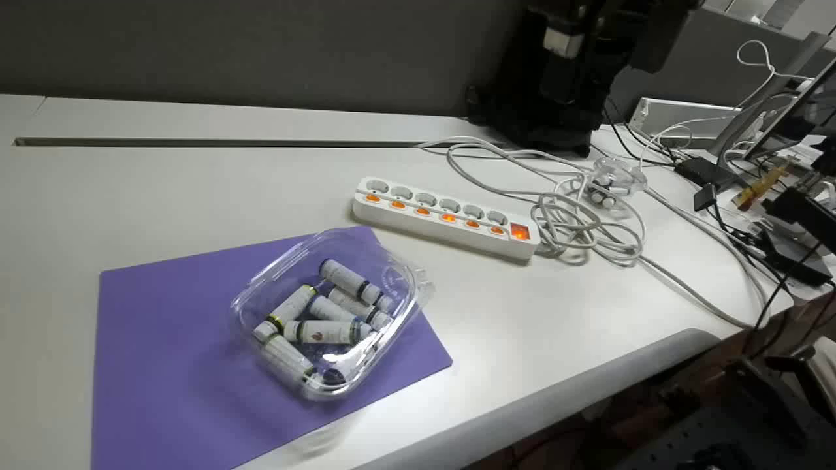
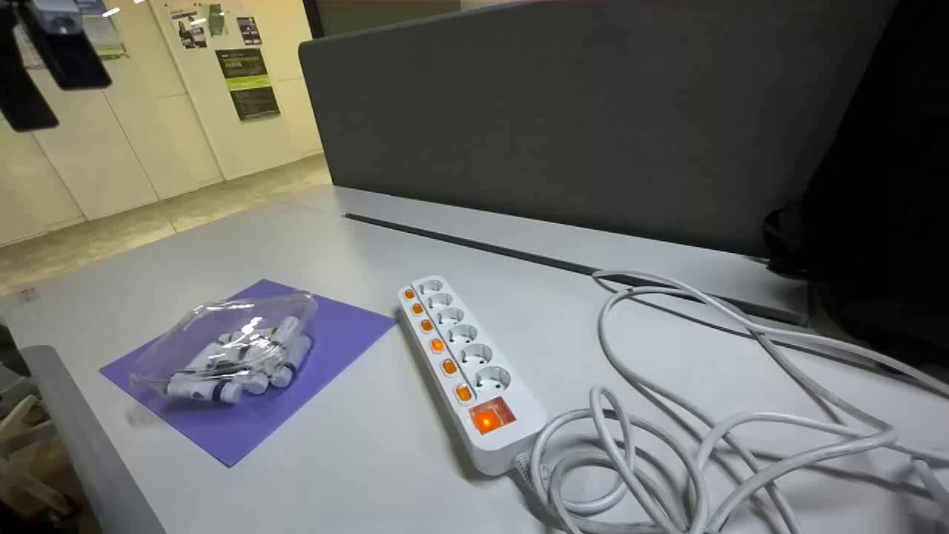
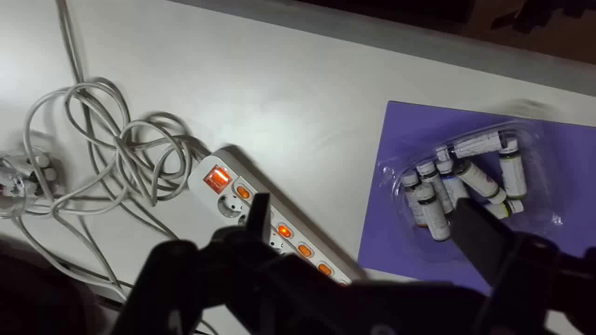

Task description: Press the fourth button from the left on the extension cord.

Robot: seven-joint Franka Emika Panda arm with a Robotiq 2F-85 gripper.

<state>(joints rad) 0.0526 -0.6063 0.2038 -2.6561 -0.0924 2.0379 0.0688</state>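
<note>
The extension cord, a long white power strip, lies on the table in both exterior views (image 1: 444, 230) (image 2: 480, 363) and in the wrist view (image 3: 267, 184). Its fourth button (image 1: 448, 217) glows brighter than the other orange switches. That button also shows in an exterior view (image 2: 437, 345) and in the wrist view (image 3: 284, 230). My gripper (image 3: 361, 199) is open with nothing between its fingers. In the wrist view its left finger covers part of the strip, hiding one switch near the cable end. In an exterior view the gripper (image 2: 59, 104) hangs high above the table, apart from the strip.
A clear plastic box (image 1: 326, 313) with several small bottles stands on a purple sheet (image 1: 163, 352) beside the strip. Tangled white cables (image 1: 575, 215) lie at the strip's cable end, near a small clear container (image 1: 614, 179). A dark partition (image 2: 578, 126) stands behind the table.
</note>
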